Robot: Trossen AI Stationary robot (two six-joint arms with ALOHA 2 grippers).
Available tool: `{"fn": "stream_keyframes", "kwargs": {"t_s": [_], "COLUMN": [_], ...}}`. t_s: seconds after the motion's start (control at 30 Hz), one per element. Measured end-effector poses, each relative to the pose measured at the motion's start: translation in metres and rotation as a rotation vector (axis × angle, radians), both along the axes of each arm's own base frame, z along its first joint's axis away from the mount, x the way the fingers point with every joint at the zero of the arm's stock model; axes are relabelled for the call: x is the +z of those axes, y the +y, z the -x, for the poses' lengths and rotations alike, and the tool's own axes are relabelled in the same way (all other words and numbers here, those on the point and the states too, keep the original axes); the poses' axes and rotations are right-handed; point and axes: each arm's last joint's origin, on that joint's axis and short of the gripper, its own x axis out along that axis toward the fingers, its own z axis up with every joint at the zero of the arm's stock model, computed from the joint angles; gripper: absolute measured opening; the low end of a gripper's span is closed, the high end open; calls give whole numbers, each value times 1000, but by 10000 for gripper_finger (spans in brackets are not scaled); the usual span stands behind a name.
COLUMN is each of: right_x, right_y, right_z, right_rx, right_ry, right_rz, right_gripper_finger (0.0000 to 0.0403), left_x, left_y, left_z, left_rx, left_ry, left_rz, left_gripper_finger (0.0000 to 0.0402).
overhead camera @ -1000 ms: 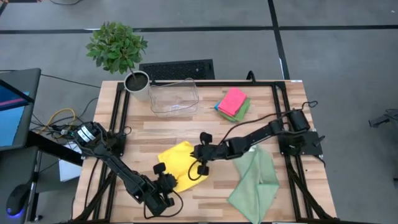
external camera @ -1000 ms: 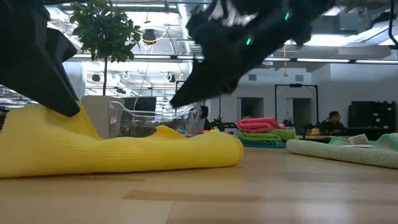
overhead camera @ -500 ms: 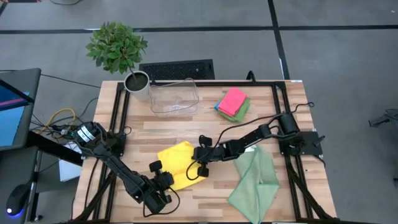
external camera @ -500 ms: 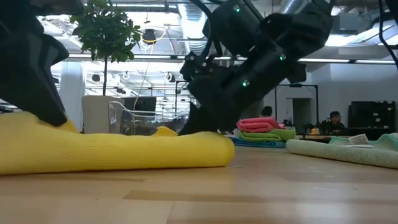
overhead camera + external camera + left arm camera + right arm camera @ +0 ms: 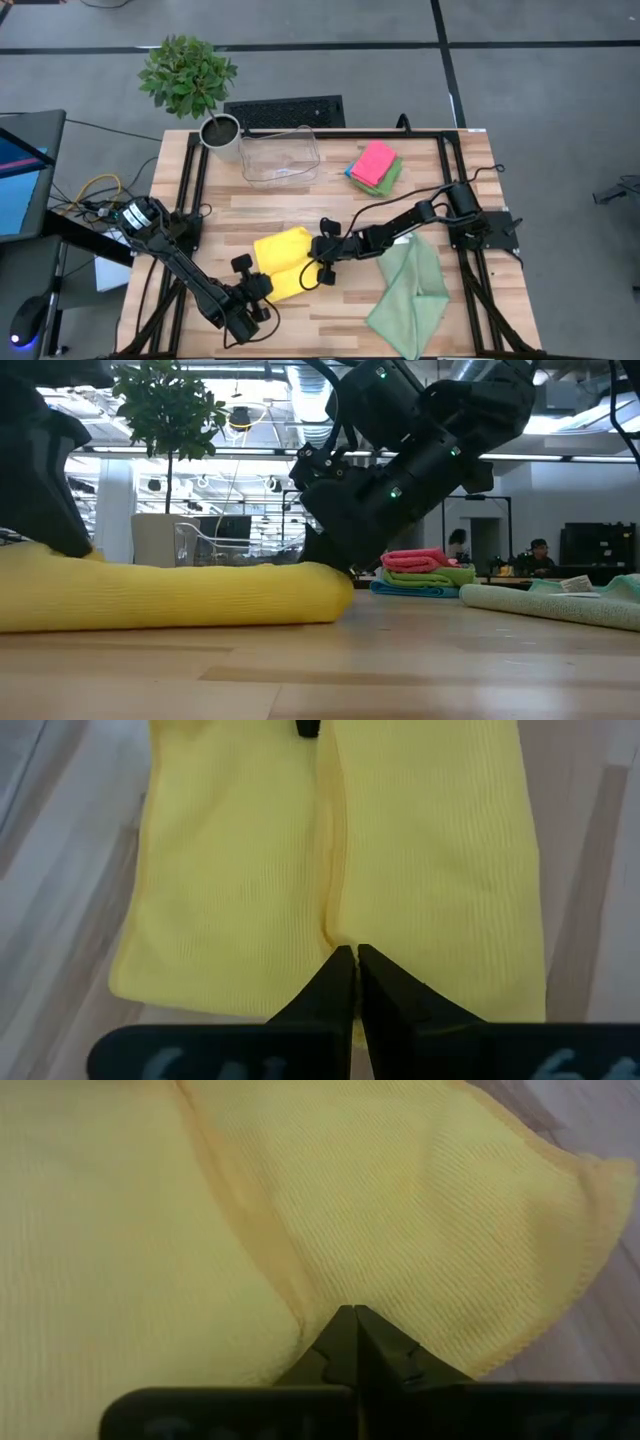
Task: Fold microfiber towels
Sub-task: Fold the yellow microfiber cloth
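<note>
Yellow towel [image 5: 283, 263] lies on the wooden table [image 5: 330, 205], front-centre, partly folded w/ a crease running through its middle (wrist views).

Left claw [image 5: 258, 285] is at the towel's near-left edge. In the left wrist view the fingers are pressed together, tips pinching the yellow cloth at its fold. Grip on the towel edge seen in that view; low view shows only dark arm bulk at the towel's left end.

Right claw [image 5: 322, 268] is at the towel's right edge — fingers closed tight, tips nipping the yellow fabric near a rounded corner (right wrist view). In the low view the right arm comes down onto the towel's right end.

Other towels:
- pale sage green towel [image 5: 410, 290] spread loose on the table, right of the right claw, apart from the yellow one.
- stack [image 5: 375, 166] at back right — pink on top, green and blue under.

Clear plastic bin [image 5: 279, 155] at table's back, beside potted plant [image 5: 190, 78] at back-left corner.
</note>
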Motion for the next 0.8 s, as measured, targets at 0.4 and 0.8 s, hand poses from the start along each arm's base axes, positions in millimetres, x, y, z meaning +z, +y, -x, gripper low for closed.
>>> {"fn": "stream_keyframes", "kwargs": {"t_s": [0.4,0.8], "right_x": [-1,-2], "right_y": [2,2], "right_z": [1,1], "right_rx": [1,3], "right_ry": [3,6], "right_rz": [-7,-8], "right_gripper_finger": [31,29], "left_x": [-16,-11], "left_y": [6,10], "left_z": [5,8], "left_rx": [26,79], "left_ry": [-27,-4], "left_rz": [31,-17], "left_gripper_finger": [7,104]}}
